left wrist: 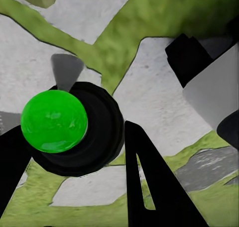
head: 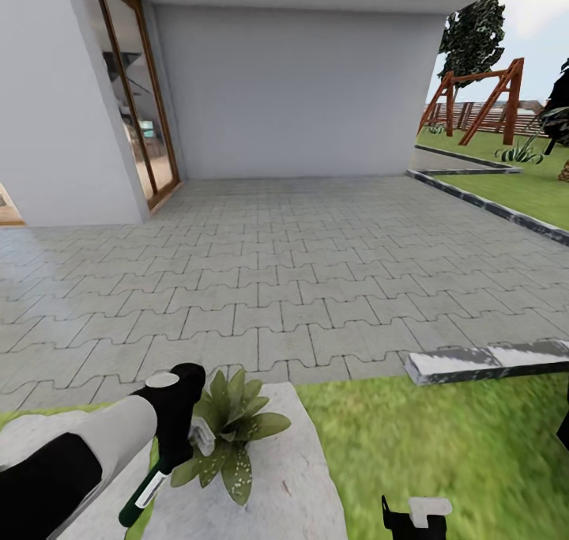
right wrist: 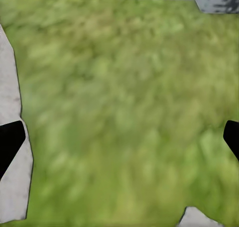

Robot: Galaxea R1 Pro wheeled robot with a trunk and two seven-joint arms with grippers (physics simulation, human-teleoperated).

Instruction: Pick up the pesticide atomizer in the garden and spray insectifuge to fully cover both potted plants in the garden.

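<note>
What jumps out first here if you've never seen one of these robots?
In the head view, the left gripper holds the pesticide atomizer right beside a potted plant, whose leaves carry whitish specks, low on a stepping stone. Behind spreads a wide grey paved patio, with a wooden swing frame far right.

Flat, even daylight; faint shadows; soft, blurred grass (right wrist: 124, 112) in wrist views.

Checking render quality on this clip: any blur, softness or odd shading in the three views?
Head view: paving crisp, lawn smeared, potted plant fairly sharp. Left wrist view: pesticide atomizer shows a glossy highlight on its green end, close objects soft-edged. Right wrist view: grass heavily blurred, right gripper's fingertips dark at both edges.
</note>
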